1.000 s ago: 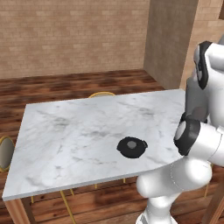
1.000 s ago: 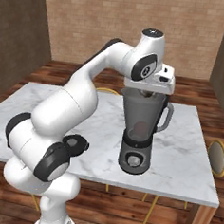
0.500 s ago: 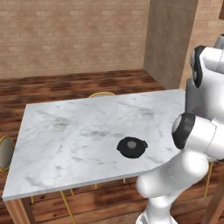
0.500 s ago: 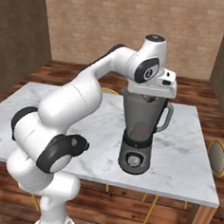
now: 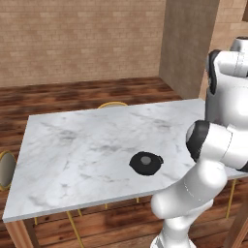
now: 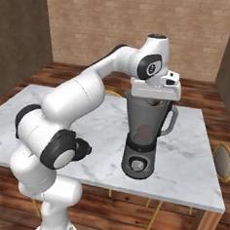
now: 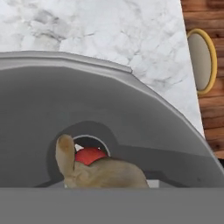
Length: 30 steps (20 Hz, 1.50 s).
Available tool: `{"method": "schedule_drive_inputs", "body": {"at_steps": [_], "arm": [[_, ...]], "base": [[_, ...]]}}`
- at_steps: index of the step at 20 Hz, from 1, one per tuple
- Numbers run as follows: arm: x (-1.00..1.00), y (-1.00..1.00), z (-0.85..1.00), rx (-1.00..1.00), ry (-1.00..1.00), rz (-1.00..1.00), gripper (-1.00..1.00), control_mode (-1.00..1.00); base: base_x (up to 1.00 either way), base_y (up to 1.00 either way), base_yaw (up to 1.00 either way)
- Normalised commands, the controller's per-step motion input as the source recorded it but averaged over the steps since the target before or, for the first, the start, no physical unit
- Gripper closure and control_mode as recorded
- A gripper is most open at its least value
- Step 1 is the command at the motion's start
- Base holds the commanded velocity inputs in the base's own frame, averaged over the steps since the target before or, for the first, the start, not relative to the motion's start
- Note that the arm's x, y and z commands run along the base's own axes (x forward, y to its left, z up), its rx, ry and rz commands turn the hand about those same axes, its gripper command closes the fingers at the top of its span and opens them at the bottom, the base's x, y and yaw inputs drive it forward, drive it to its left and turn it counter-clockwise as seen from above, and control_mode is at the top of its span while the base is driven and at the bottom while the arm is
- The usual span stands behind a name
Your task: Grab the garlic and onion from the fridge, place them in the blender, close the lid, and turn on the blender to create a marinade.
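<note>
The gripper [image 6: 153, 98] has sunk a little closer to the mouth of the blender [image 6: 143, 139] over the last second, its jaws drawn nearly together on what looks like the garlic [image 7: 103, 174] – poised for the drop. The onion [image 7: 89, 155] already lies at the jar's bottom, directly beneath. The lid [image 5: 145, 162] has not moved – it lies flat on the marble table [image 5: 72, 145], left of the blender. Nothing blocks the jar's mouth; a yellow-rimmed chair [image 7: 201, 61] stands beyond the table edge.

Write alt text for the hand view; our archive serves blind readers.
Looking down into the grey blender jar: a tan garlic bulb hangs close to the camera above the red onion at the bottom. Behind lie the marble table and a yellow-rimmed chair.
</note>
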Motion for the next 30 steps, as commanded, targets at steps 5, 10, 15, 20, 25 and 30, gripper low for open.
{"method": "schedule_drive_inputs", "body": {"at_steps": [5, 10, 15, 20, 25, 30], "arm": [[0.00, 0.05, -0.61, 0.00, 0.05, 0.01, -1.00, -1.00], [0.00, 0.01, -0.24, 0.00, 0.00, 0.00, -1.00, -1.00], [0.00, 0.11, -0.06, 0.00, 0.00, 0.00, -1.00, -1.00], [-0.04, 0.29, 0.16, 0.00, -0.13, 0.00, -1.00, -1.00], [-0.19, 0.72, 0.62, -0.05, -0.33, 0.00, -1.00, -1.00], [-0.49, 0.89, 0.44, -0.05, -0.35, 0.01, -1.00, -1.00]], "base": [[0.00, 0.00, 0.00], [0.00, 0.00, 0.00], [0.00, 0.00, 0.00], [0.00, 0.00, 0.00], [0.00, 0.00, 0.00], [0.00, 0.00, 0.00]]}}
